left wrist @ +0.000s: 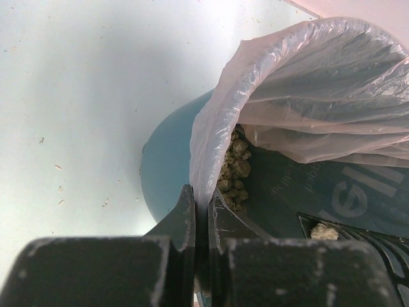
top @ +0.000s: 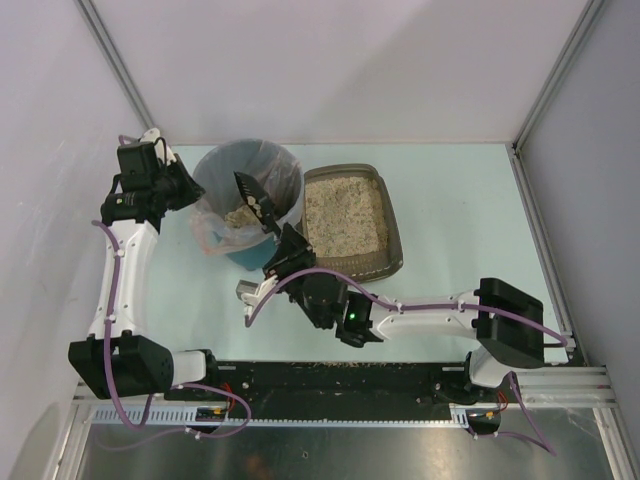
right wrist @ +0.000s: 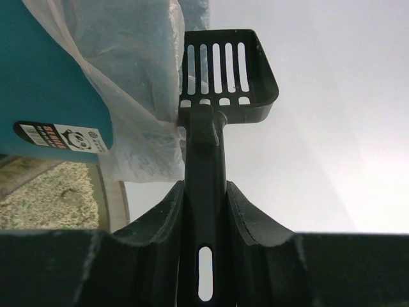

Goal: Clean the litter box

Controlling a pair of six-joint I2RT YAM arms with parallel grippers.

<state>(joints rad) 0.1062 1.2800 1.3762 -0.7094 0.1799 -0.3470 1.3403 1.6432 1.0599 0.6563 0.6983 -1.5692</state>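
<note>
Pale mint-green bench (top: 450, 200) fills the floor of a booth with plain white walls (top: 330, 60) and aluminium corner posts (top: 115, 60). A black rail (top: 400, 378) runs along the near edge, with crumbs of litter scattered on it. A few specks also lie on the bench left of the bin.

At far left the left arm (top: 125, 260) rises from its base and bends toward the round teal bin (top: 240, 258). Its jaws are clenched on the edge of the clear plastic liner (left wrist: 307, 83) at the bin's left rim. Greenish-beige clumps (left wrist: 233, 169) lie inside the liner.

Over the bin's mouth hangs a black slotted scoop (top: 255, 200), tilted, with one pale clump (left wrist: 323, 230) on its grid. The right jaws grasp its handle firmly, as the right wrist view shows. A barcode sticker (right wrist: 61, 137) sits on the bin's wall.

Just right of the bin, near mid-bench, stands the litter box (top: 392, 230), its beige granules (top: 345, 215) spread across the bottom. Whether box and bin touch I cannot tell.

From its base at the near right corner, the right arm (top: 430, 320) stretches leftward in front of the box.
</note>
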